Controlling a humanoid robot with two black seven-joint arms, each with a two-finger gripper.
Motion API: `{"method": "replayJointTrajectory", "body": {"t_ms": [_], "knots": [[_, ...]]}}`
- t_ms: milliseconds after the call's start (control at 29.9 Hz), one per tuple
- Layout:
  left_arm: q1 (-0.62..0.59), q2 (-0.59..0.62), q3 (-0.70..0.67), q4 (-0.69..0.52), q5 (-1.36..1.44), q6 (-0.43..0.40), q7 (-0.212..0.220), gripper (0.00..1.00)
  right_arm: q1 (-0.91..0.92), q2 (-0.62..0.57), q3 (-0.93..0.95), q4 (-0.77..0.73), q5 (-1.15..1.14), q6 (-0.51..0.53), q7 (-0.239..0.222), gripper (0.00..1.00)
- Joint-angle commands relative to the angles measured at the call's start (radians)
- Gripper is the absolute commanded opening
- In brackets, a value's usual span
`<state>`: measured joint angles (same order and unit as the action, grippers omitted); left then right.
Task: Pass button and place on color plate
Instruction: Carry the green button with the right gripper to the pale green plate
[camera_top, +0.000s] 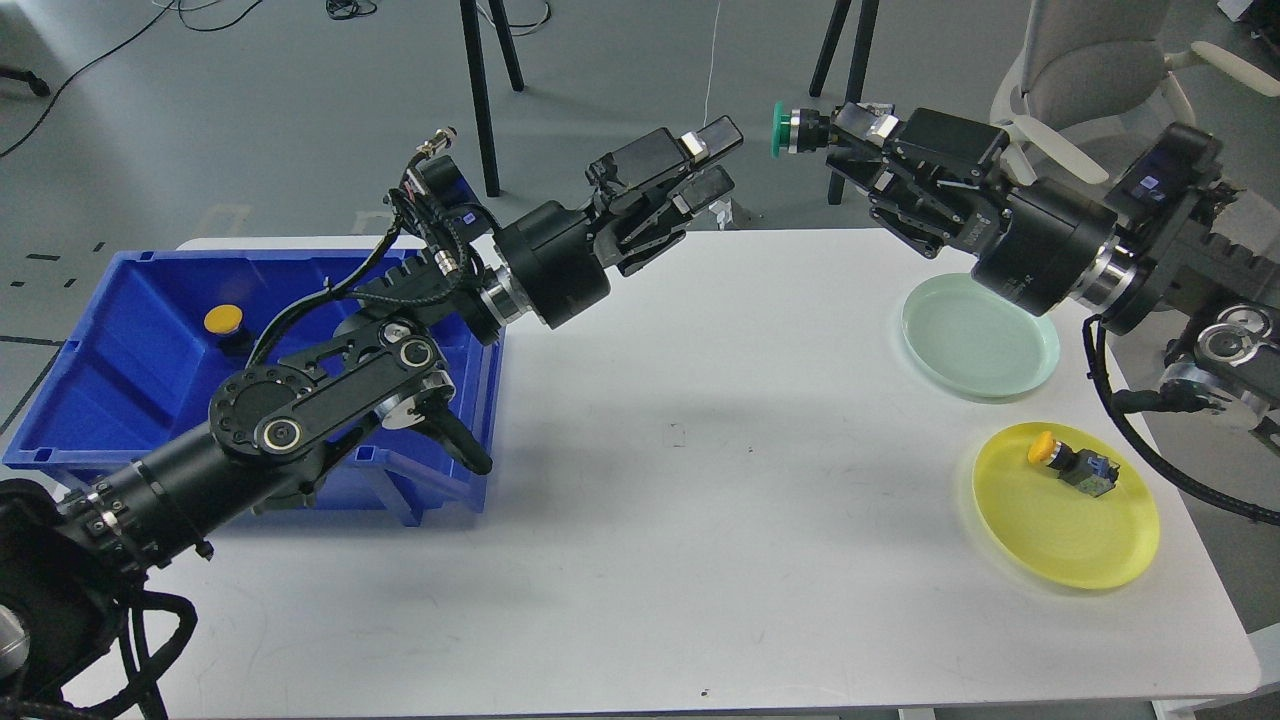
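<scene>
While the right gripper clenches the round green button above the table's far edge, the left gripper hangs beside it with fingers parted, released. Near the right edge lie a smooth pale green plate and a glossy yellow plate bearing a yellow-capped button. By the left edge, a blue plastic bin holds another yellow button.
</scene>
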<state>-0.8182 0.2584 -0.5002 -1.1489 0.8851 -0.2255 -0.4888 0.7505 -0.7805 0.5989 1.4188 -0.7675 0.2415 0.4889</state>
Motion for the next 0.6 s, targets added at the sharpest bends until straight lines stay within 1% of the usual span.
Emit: {"method": "replayJointTrajectory", "body": {"t_ms": [0, 100, 167, 268, 368, 502, 569], "knots": [[0.001, 0.001, 0.000, 0.000, 0.000, 0.002, 0.000, 0.69, -0.072, -0.017, 0.076, -0.018, 0.086, -0.037, 0.000, 0.04], [0.001, 0.001, 0.000, 0.000, 0.000, 0.002, 0.000, 0.69, -0.132, -0.006, 0.123, -0.101, 0.195, -0.063, 0.000, 0.04], [0.001, 0.001, 0.000, 0.000, 0.000, 0.002, 0.000, 0.69, -0.152, 0.009, 0.131, -0.213, 0.267, -0.065, 0.000, 0.04], [0.001, 0.001, 0.000, 0.000, 0.000, 0.002, 0.000, 0.69, -0.163, 0.081, 0.130, -0.381, 0.345, -0.056, 0.000, 0.04], [0.001, 0.001, 0.000, 0.000, 0.000, 0.002, 0.000, 0.69, -0.166, 0.142, 0.127, -0.504, 0.355, -0.053, 0.000, 0.04], [0.001, -0.001, 0.000, 0.000, 0.000, 0.002, 0.000, 0.69, -0.186, 0.191, 0.122, -0.604, 0.358, -0.062, 0.000, 0.04], [0.001, -0.001, 0.000, 0.000, 0.000, 0.002, 0.000, 0.69, -0.189, 0.234, 0.122, -0.667, 0.358, -0.064, 0.000, 0.04]]}}
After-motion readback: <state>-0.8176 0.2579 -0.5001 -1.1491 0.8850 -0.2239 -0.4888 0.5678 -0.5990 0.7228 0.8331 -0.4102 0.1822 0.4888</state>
